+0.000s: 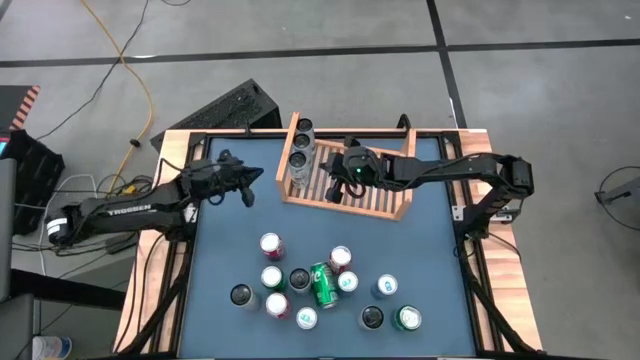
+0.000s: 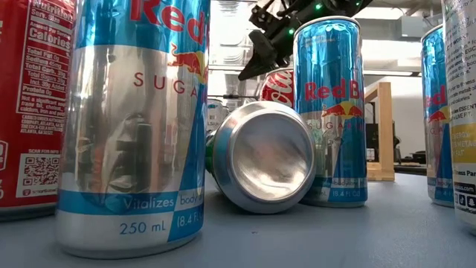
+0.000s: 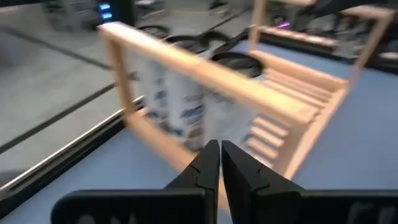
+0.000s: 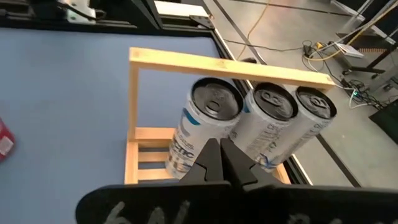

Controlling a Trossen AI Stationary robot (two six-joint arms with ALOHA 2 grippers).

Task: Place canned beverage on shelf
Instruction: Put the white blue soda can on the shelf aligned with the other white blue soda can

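Both grippers, left [image 1: 251, 192] outside the shelf [image 1: 398, 210] and right [image 1: 340, 170] above it, had fingers pinched together, empty. Three cans [image 1: 299, 157] stood inside; any careless swing risked toppling them.

Black wedge-shaped box behind table [image 1: 220, 250]

Room around the desk

The floor [image 1: 330, 25] is grey concrete with dark seam lines. A yellow cable [image 1: 140, 85] runs across it, and a black wedge-shaped box lies beside the blue-topped desk [image 1: 430, 240].
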